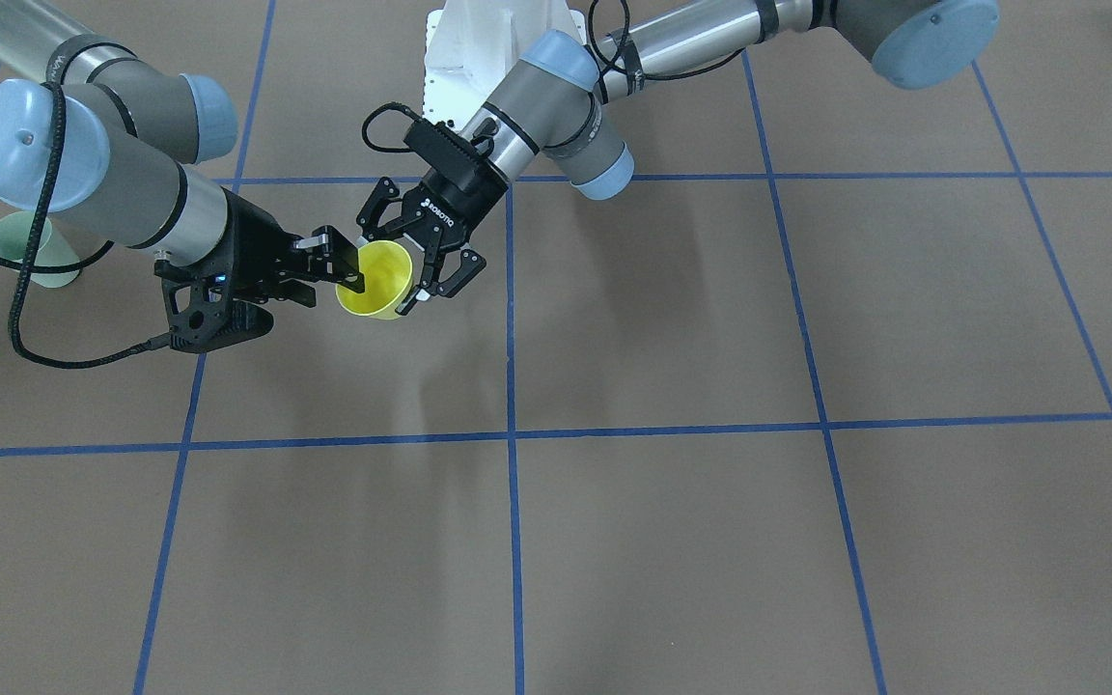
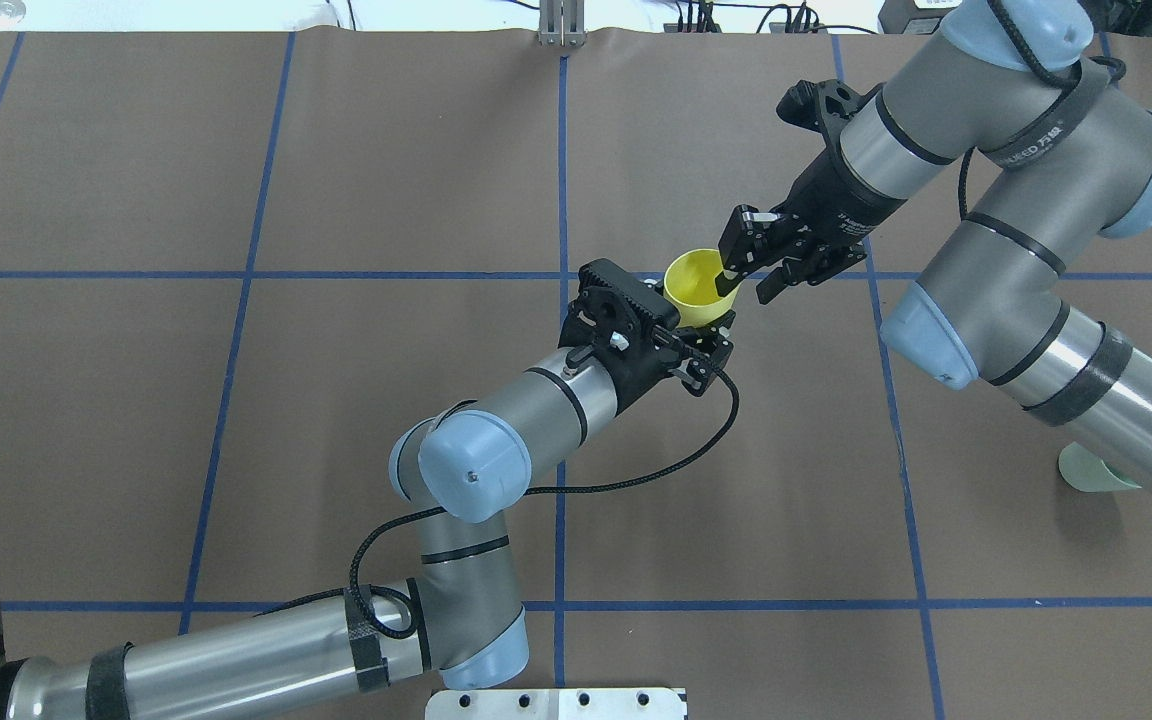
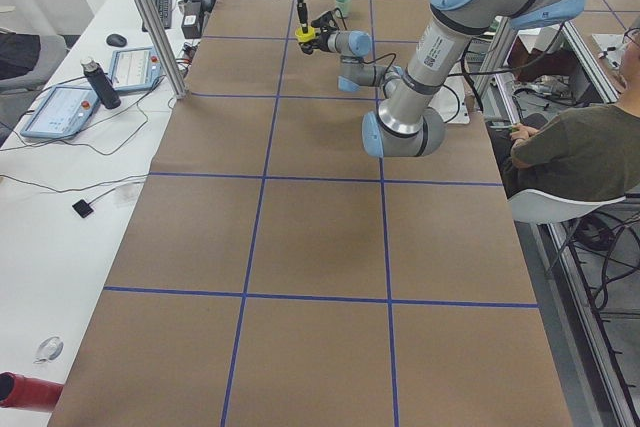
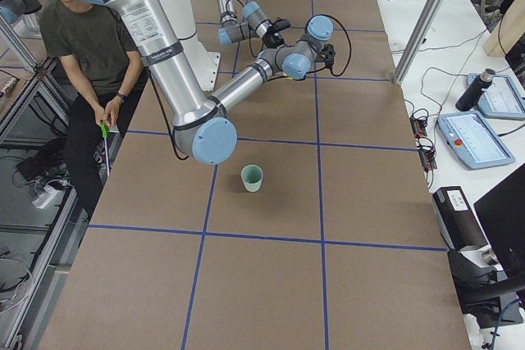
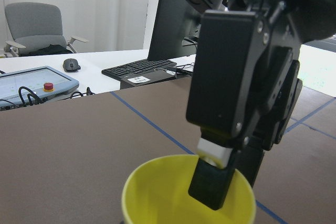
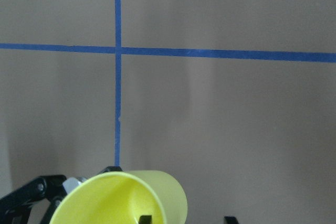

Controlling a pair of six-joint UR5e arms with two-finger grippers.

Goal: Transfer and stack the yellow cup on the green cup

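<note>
The yellow cup (image 1: 377, 280) hangs in the air over the table's middle, tilted. My left gripper (image 1: 394, 268) is shut on its lower body; the cup (image 2: 693, 280) shows just beyond the left gripper (image 2: 691, 325) in the overhead view. My right gripper (image 1: 327, 283) stands open astride the rim. One of its fingers (image 5: 212, 187) reaches inside the cup (image 5: 157, 192), and the other stays outside the wall, with a gap between them. In the overhead view the right gripper (image 2: 748, 285) comes in from the right. The green cup (image 2: 1086, 470) stands upright on the table under the right arm; in the front view it (image 1: 25, 253) is at the left.
Brown paper with blue tape lines (image 2: 561, 180) covers the table. A cable (image 2: 636, 480) loops from the left wrist. A seated person (image 4: 90, 47) is beside the table on the robot's side. Tablets and a bottle (image 4: 474, 92) lie on a side desk.
</note>
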